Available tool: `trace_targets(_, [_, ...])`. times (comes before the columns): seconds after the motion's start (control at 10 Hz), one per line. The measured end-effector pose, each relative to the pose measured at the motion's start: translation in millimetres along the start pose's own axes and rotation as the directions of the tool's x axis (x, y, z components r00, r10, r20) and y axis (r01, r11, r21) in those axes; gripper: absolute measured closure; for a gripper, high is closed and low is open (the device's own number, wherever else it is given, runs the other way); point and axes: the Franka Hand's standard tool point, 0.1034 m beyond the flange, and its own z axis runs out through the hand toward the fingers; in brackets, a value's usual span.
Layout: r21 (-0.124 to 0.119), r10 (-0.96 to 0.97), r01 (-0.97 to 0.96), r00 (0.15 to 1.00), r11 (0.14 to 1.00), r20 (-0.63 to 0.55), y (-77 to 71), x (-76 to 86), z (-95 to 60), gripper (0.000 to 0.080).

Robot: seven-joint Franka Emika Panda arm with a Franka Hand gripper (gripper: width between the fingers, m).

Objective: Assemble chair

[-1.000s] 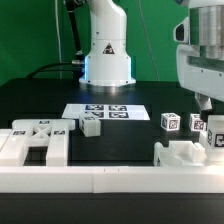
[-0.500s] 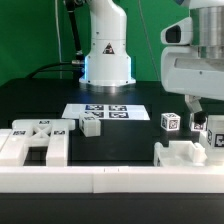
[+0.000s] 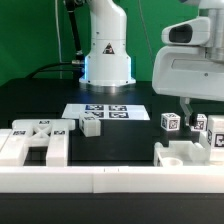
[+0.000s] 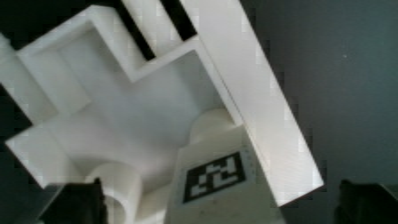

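The chair lies in loose white tagged parts. In the exterior view a large flat frame part (image 3: pixel 35 142) sits at the left, with a small block (image 3: pixel 91 125) beside it. Two tagged blocks (image 3: pixel 170 122) (image 3: pixel 199 122), another tagged piece (image 3: pixel 215 137) and a notched part (image 3: pixel 185 156) sit at the right. My gripper (image 3: pixel 203 110) hangs open above the right-hand parts, holding nothing. In the wrist view a white part with a black tag (image 4: pixel 217 176) lies below, between the dark fingertips (image 4: pixel 71 202), apart from them.
The marker board (image 3: pixel 105 112) lies flat in the middle, in front of the robot base (image 3: pixel 107 62). A long white border wall (image 3: pixel 110 181) runs along the front edge. The table top is black.
My gripper has turned in place, over the right-hand parts. Its jaws stay open. No part has moved.
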Motion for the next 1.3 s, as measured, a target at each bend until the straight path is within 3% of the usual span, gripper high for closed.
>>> trace_targets(0.7, [0.003, -0.406, 0.406, 0.914, 0.914, -0.021, 2.0, 12.9, -7.9, 0.0150])
trace_targets(1.0, [0.004, -0.374, 0.374, 0.927, 0.928, -0.021, 1.7, 12.7, -7.7, 0.0510])
trace_targets(1.2, [0.006, -0.358, 0.359, 0.933, 0.933, -0.021, 1.6, 12.6, -7.6, 0.0509])
trace_targets(1.3, [0.009, -0.255, 0.255, 0.967, 0.967, -0.020, 1.2, 12.2, -7.5, 0.0509])
